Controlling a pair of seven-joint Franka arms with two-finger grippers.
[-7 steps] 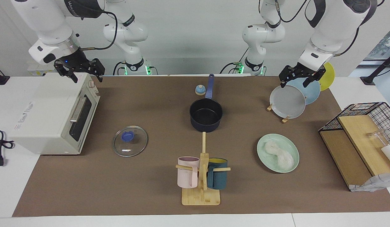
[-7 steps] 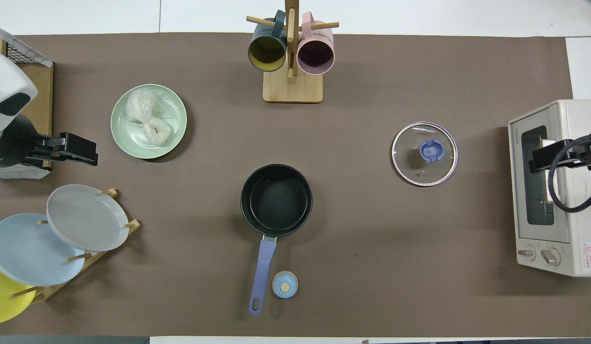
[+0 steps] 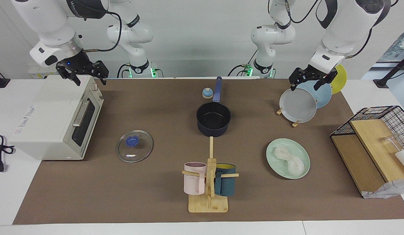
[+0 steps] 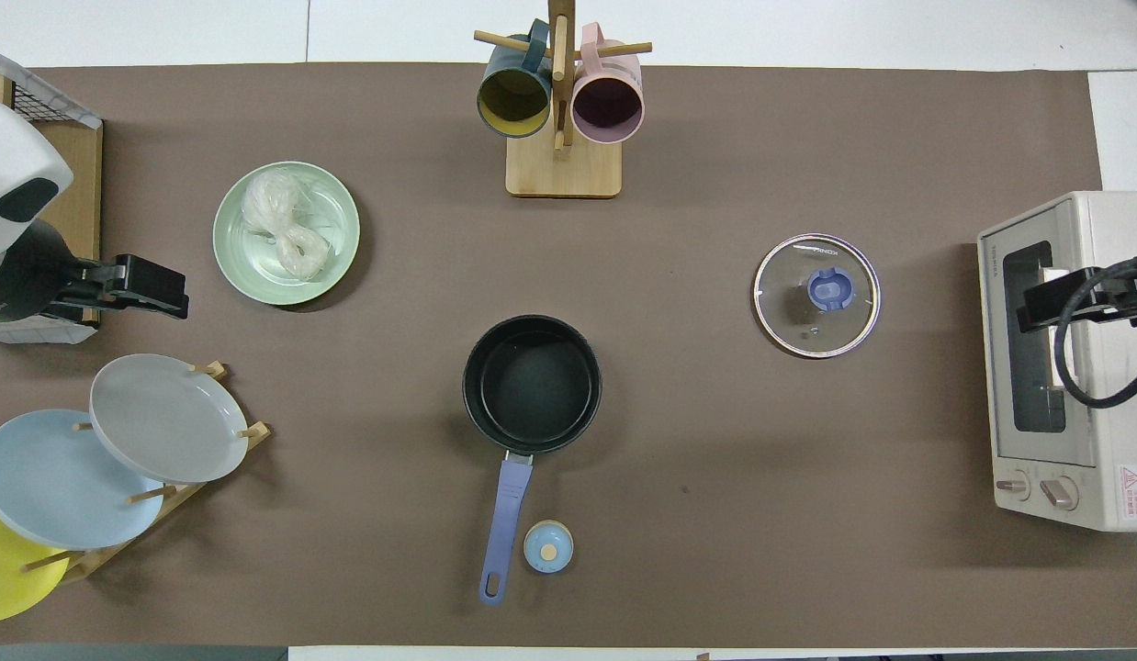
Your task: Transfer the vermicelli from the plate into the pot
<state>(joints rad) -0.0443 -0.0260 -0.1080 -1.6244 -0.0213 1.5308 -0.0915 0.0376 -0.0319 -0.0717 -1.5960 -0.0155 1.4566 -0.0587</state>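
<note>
Resting on the mint-green plate [image 3: 287,158], toward the left arm's end of the tabletop, the vermicelli [image 3: 289,159] forms a whitish, translucent two-lobed clump. The empty pot [image 3: 213,119] stands mid-tabletop. Left gripper [image 3: 309,84] hangs over the plate rack [image 3: 287,112], right gripper [image 3: 82,75] over the toaster oven [image 3: 55,119]; both jaws wide, holding nothing. Nothing has shifted since the earlier frame.
</note>
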